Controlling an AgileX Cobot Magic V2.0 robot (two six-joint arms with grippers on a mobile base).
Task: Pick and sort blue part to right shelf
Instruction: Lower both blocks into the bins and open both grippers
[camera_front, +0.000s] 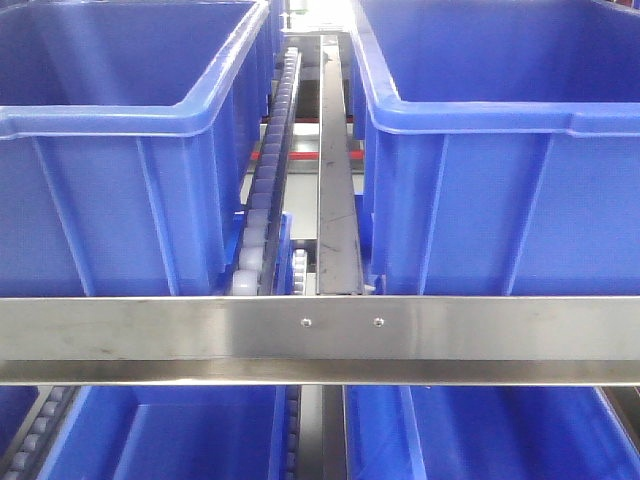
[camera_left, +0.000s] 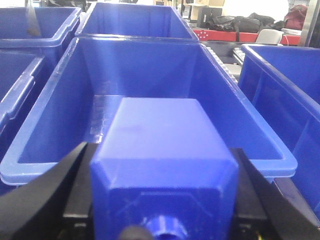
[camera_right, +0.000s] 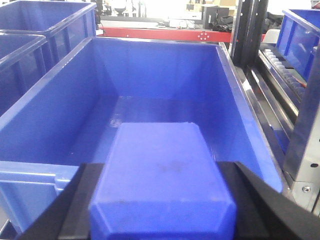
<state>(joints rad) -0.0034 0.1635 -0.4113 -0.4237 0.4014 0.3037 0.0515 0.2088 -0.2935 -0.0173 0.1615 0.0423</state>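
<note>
In the right wrist view my right gripper (camera_right: 161, 169) is shut on the blue part (camera_right: 160, 170), a bright-blue block whose knob is hidden. It is held in front of a large blue bin (camera_right: 230, 115) on the right shelf (camera_right: 305, 150). In the left wrist view my left gripper (camera_left: 161, 152) is shut on a similar blue block (camera_left: 160, 145) with a round knob (camera_left: 167, 227) at its near end, held in front of another blue bin (camera_left: 50, 125). Neither gripper shows in the front view.
The front view faces the rack's steel crossbar (camera_front: 320, 340), with a roller track (camera_front: 268, 190) and a steel rail (camera_front: 335, 180) between two blue bins (camera_front: 120, 160) (camera_front: 500, 170). More bins sit on the level below (camera_front: 160, 430). Steel uprights (camera_right: 247, 30) stand right of the bin.
</note>
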